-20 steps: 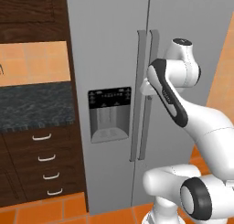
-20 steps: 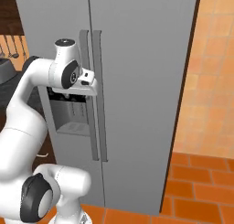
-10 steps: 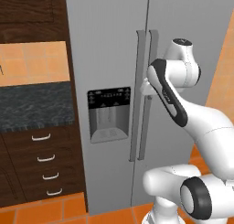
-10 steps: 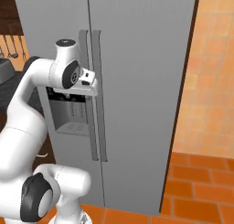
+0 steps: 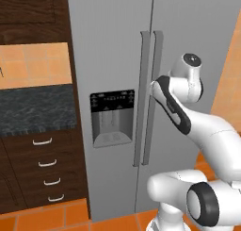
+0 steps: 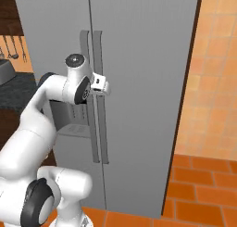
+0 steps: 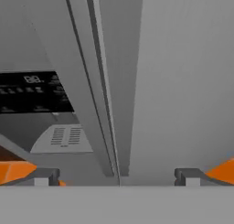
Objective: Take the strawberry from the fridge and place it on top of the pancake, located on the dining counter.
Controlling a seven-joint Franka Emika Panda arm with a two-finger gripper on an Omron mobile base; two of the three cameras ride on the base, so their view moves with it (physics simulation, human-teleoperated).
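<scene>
Grey fridge (image 5: 113,51) doors are both closed, so the strawberry is presumably inside, unseen. The gripper (image 7: 116,176) is spread wide, empty, close to the right door's handle (image 6: 98,96). Closing off-centre could pinch the left handle (image 5: 141,98) or slip off.

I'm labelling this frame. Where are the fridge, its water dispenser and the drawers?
fridge (image 6: 148,82), right base view, on the bare right door panel.
water dispenser (image 5: 112,118), left base view, on the middle of its black panel.
drawers (image 5: 49,173), left base view, on a dark wood front.
</scene>
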